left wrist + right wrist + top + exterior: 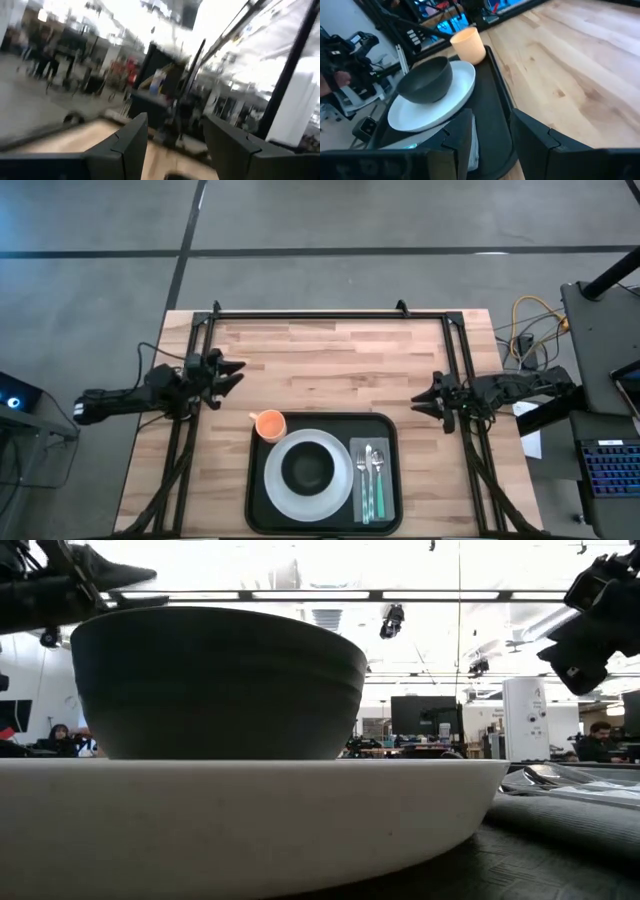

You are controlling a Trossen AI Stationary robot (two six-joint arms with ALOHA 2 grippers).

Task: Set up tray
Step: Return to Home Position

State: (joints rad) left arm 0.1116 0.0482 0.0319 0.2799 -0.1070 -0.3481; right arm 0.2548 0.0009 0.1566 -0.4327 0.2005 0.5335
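The black tray [390,430] lies at the table's near middle. On it a white plate [345,490] carries a dark bowl [308,467]; a grey napkin [371,448] with cutlery [372,478] lies to the plate's right, and an orange cup [269,423] stands in the tray's far left corner. The right wrist view shows the tray [492,115], plate [430,107], bowl [425,80] and cup [468,44]. My left gripper [236,374] hovers open over the table's left side, my right gripper [418,399] open at the right, both apart from the tray.
A black metal frame [330,313] runs along the table's far edge and down both sides. Bare wood [340,370] lies between the grippers, beyond the tray. A laptop [610,470] and cables [525,330] sit off the table's right edge. People sit in the room behind.
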